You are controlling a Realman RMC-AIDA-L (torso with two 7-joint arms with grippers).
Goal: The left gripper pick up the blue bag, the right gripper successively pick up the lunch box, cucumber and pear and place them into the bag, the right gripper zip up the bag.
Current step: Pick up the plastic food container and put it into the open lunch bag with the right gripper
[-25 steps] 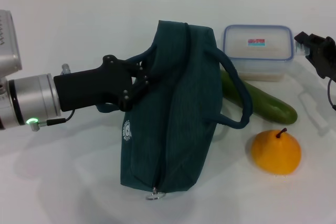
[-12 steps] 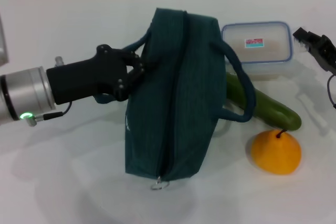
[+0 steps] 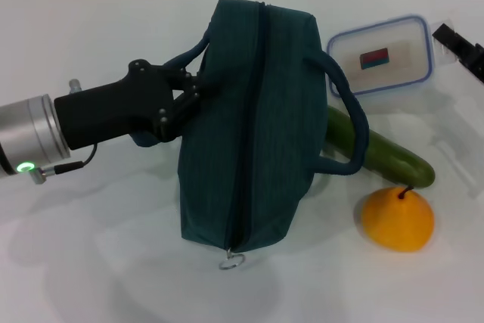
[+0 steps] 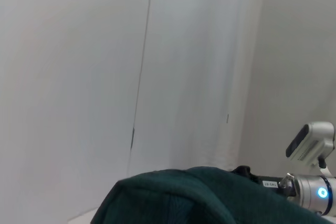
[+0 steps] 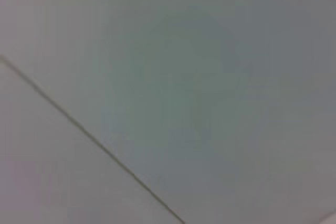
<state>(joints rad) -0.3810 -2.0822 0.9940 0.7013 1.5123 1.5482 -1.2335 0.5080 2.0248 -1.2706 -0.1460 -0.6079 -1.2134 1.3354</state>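
The left gripper (image 3: 184,96) is closed on a handle of the blue bag (image 3: 249,126) (zipper looks closed); the right gripper (image 3: 461,45) now holds the lunch box (image 3: 382,54)

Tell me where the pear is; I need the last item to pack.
In the head view the pear sits on the table on the robot's right, just in front of the cucumber and right of the blue bag.
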